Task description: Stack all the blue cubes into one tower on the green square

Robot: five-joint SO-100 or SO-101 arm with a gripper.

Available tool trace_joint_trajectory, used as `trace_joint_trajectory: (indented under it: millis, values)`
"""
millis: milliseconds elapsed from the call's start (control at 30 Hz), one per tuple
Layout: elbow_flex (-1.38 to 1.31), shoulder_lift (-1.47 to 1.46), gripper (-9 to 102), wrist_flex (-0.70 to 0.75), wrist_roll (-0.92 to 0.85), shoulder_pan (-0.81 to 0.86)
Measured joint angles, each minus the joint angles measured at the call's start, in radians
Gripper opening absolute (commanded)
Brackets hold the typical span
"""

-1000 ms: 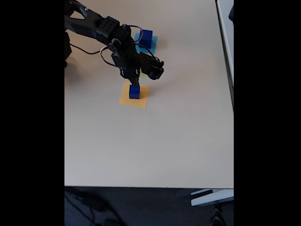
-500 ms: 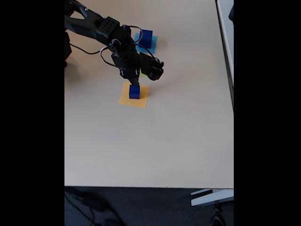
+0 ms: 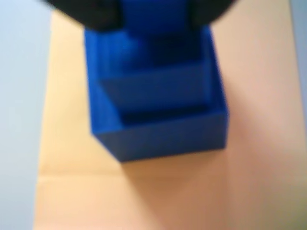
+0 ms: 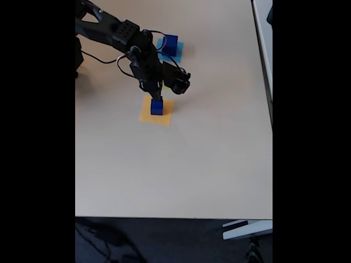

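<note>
A dark blue cube (image 4: pixel 157 106) stands on the orange patch (image 4: pixel 164 118) near the table's middle. My gripper (image 4: pixel 157 99) comes straight down onto it. In the wrist view this blue cube (image 3: pixel 158 110) looks blurred and stepped, and the gripper (image 3: pixel 153 14) has a black finger against each side of its top, shut on it. A second blue cube (image 4: pixel 170 44) rests on the light-blue patch (image 4: pixel 179 53) at the back. The arm hides almost all of the green square (image 4: pixel 166 86), which shows as a sliver between the two patches.
The beige table (image 4: pixel 208 164) stretches wide to the front and right of the patches. The arm's base and cables (image 4: pixel 98 30) fill the back left corner. The table's right edge (image 4: pixel 271 109) borders a white surface.
The gripper's right-hand part has barely moved. The cube on the orange patch stays in place.
</note>
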Motion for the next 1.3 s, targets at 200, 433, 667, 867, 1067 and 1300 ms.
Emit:
trace_joint_trajectory:
  millis: [200,433,667,867,1067,1300]
  values:
    - [0.0,0.0,7,0.0,0.0,0.0]
    - [0.0,0.0,9,0.0,-0.003,0.0]
    - [0.0,0.0,12,0.0,-0.014,0.0]
    - [-0.023,0.0,14,0.018,-0.02,-0.018]
    - [-0.196,0.0,16,0.084,-0.023,-0.061]
    - [-0.428,-0.015,20,0.092,0.071,-0.184]
